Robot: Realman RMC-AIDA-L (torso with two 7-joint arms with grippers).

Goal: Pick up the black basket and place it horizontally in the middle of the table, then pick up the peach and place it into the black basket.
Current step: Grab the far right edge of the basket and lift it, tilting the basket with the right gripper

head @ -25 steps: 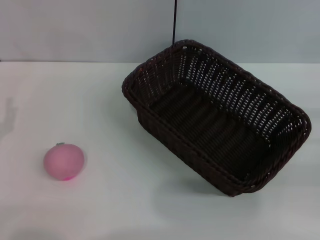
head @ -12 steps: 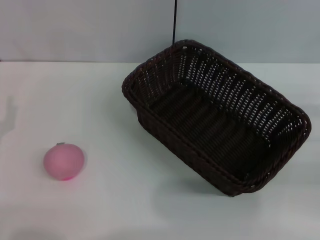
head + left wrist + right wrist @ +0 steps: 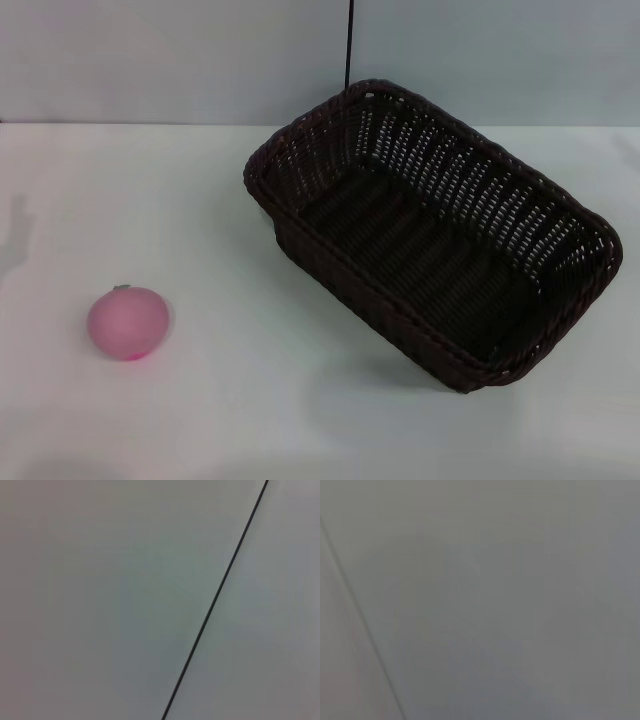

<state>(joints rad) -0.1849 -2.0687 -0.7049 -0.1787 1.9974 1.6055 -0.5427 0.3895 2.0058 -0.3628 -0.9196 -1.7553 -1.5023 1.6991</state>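
Note:
The black basket [image 3: 432, 232] is a large dark woven rectangle. It lies at a slant on the right half of the white table [image 3: 220, 210], one end toward the back middle and the other toward the front right. It is empty. The peach [image 3: 127, 322] is a small pink ball at the front left of the table, well apart from the basket. Neither gripper shows in the head view. Both wrist views show a grey wall.
A grey wall [image 3: 180, 60] with a thin dark vertical seam [image 3: 349, 45] stands behind the table's far edge. The seam also shows in the left wrist view [image 3: 215, 600].

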